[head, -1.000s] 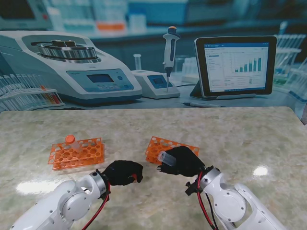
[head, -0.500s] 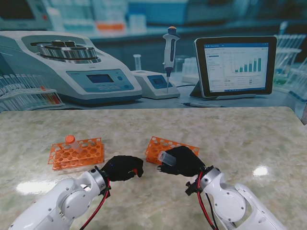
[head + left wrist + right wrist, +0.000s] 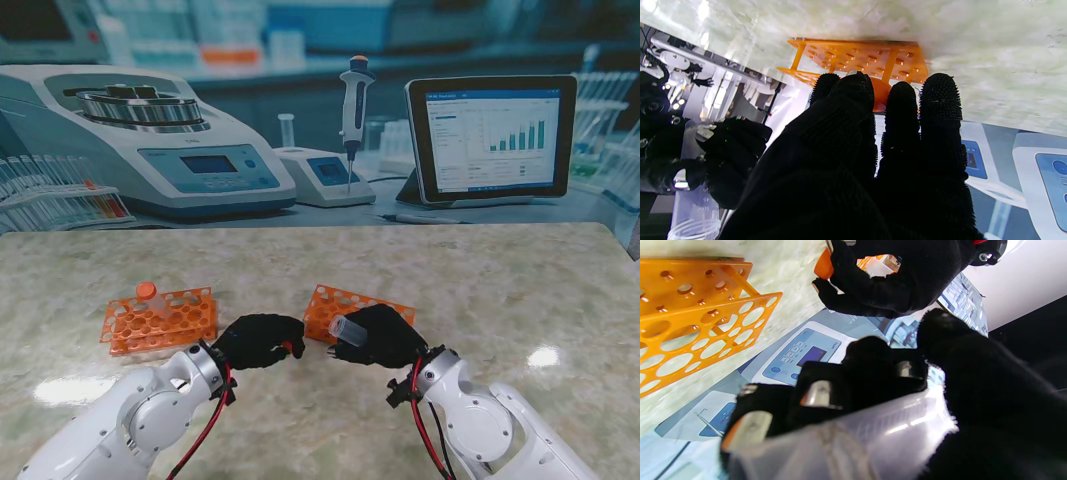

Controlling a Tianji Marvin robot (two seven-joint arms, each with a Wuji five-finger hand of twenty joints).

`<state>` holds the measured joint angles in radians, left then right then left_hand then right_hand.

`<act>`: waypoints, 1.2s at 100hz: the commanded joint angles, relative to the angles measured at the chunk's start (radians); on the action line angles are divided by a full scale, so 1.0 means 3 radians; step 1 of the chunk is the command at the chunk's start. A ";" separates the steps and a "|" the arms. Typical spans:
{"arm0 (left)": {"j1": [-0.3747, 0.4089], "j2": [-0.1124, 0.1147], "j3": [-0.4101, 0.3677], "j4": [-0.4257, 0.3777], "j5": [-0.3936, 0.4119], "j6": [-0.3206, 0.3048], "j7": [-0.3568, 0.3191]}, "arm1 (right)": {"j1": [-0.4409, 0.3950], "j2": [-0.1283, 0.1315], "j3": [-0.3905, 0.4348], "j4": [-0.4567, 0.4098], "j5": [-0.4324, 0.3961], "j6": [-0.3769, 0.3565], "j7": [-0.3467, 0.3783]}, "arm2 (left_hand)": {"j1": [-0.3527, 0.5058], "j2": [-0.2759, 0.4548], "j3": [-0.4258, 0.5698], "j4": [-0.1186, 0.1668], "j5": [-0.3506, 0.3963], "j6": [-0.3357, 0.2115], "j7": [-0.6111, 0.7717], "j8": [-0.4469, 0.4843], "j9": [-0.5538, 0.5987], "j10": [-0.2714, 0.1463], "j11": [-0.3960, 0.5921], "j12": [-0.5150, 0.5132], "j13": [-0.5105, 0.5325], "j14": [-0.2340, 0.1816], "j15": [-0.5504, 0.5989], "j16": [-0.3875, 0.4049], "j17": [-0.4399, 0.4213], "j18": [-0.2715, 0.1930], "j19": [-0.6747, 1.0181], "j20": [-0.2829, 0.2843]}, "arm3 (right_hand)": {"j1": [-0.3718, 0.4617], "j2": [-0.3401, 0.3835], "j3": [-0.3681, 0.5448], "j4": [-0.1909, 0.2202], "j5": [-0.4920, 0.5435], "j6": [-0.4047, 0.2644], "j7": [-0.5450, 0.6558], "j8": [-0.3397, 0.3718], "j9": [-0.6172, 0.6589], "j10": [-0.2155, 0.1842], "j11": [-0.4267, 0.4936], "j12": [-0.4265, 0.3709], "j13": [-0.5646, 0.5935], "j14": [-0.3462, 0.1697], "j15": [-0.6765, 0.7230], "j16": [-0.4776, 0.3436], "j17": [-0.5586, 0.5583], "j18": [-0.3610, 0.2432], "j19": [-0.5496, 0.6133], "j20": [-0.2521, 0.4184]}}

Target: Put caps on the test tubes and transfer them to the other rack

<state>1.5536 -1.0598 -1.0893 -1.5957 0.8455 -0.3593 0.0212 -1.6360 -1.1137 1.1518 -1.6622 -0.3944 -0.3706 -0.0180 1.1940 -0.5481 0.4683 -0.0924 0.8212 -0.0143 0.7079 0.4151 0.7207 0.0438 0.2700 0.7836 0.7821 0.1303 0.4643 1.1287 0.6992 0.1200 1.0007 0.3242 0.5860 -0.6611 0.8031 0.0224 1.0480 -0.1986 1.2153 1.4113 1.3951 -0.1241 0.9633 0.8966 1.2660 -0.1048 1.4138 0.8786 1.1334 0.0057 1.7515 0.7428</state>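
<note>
Stand view: right robot hand (image 3: 378,336) clamped on clear tube (image 3: 345,328); left robot hand (image 3: 258,340) pinching orange cap (image 3: 881,96).

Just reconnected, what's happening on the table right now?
The right hand holds an open, uncapped test tube on its side over the right rack. The left hand holds an orange cap close to the tube's mouth, not yet on. One capped tube stands in the left rack.

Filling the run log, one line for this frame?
step: capping | right hand: holds open tube, mouth toward left | left hand: holds orange cap, not on tube yet | left rack: one capped tube
</note>
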 commanded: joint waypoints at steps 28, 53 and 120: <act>-0.0029 -0.0042 -0.0033 -0.0059 -0.0126 0.0005 0.0047 | -0.0002 -0.0008 -0.0014 0.0016 0.0022 0.0028 0.0019 | 0.0323 0.0006 0.0232 0.0019 0.0073 0.0156 -0.0037 0.0015 0.0019 0.0142 0.0206 -0.0039 -0.0007 -0.0068 -0.0068 0.0060 0.0000 0.0020 -0.0073 -0.0074 | 0.0173 0.0034 -0.0014 -0.0077 0.0163 -0.0227 0.0230 0.0185 0.0151 0.0065 -0.0004 0.0045 0.0203 -0.0602 0.0636 0.0158 0.0199 -0.0183 0.0685 0.0026; -0.0058 -0.0088 -0.0046 -0.0056 -0.0382 0.0002 0.0090 | 0.0001 -0.0009 -0.0013 0.0019 0.0037 0.0031 0.0025 | 0.0323 0.0003 0.0262 0.0014 0.0071 0.0173 -0.0050 0.0018 0.0004 0.0146 0.0202 -0.0055 -0.0015 -0.0066 -0.0080 0.0070 -0.0011 0.0032 -0.0077 -0.0060 | 0.0172 0.0039 -0.0017 -0.0078 0.0163 -0.0227 0.0231 0.0184 0.0151 0.0062 -0.0005 0.0046 0.0203 -0.0602 0.0634 0.0158 0.0199 -0.0183 0.0685 0.0026; -0.0056 -0.0197 -0.0066 -0.0182 -0.0863 -0.0083 0.0280 | 0.0021 -0.0010 -0.0009 0.0039 0.0060 0.0055 0.0038 | 0.0323 0.0025 0.0288 0.0003 0.0059 0.0179 -0.0081 0.0029 -0.0018 0.0158 0.0202 -0.0079 -0.0029 -0.0058 -0.0111 0.0091 -0.0028 0.0045 -0.0102 -0.0019 | 0.0178 0.0034 -0.0015 -0.0077 0.0163 -0.0227 0.0231 0.0184 0.0152 0.0065 -0.0006 0.0046 0.0203 -0.0603 0.0632 0.0157 0.0199 -0.0183 0.0685 0.0026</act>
<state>1.5348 -1.1159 -1.1079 -1.6312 0.5805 -0.3795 0.1031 -1.6256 -1.1137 1.1510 -1.6524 -0.3798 -0.3598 -0.0108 1.1940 -0.5483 0.4884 -0.0924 0.8214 0.0018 0.6983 0.4151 0.7180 0.0564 0.2702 0.7836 0.7821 0.1427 0.4501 1.1408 0.6909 0.1343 0.9944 0.3242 0.5860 -0.6610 0.8031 0.0209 1.0480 -0.1987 1.2153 1.4115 1.3952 -0.1241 0.9630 0.8968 1.2660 -0.1048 1.4138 0.8786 1.1334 0.0057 1.7515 0.7428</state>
